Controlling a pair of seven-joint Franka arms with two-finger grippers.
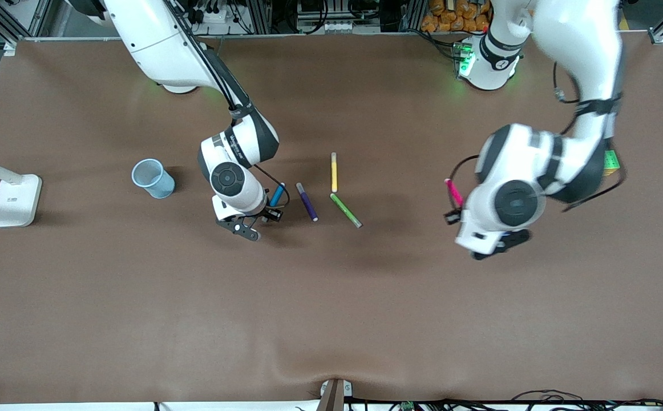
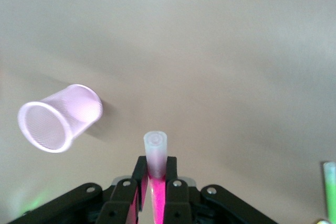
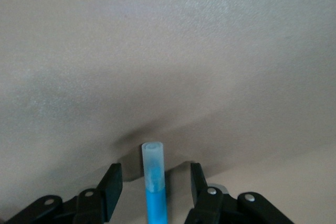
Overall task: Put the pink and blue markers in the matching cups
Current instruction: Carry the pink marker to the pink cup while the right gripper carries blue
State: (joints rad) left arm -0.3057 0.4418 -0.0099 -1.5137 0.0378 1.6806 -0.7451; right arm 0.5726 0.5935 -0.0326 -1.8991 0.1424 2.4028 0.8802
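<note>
Left gripper point(image 2: 154, 195) pinching the pink marker point(image 2: 155, 156) aloft near the pink cup point(image 2: 60, 116)—right gripper point(image 3: 156, 184), fingers spread, straddling the blue marker point(image 3: 154, 179) on the table point(image 1: 331, 297) beside the blue cup point(image 1: 153, 178).

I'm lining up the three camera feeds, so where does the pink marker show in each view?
Front view: the pink marker sticks up from the left tool, in the air toward the left arm's end of the table.
Left wrist view: the pink marker stands clamped between the tool's fingers, low in the middle, with the pink cup nearby.
Right wrist view: not in it.
Shared landmark: the green marker.
</note>
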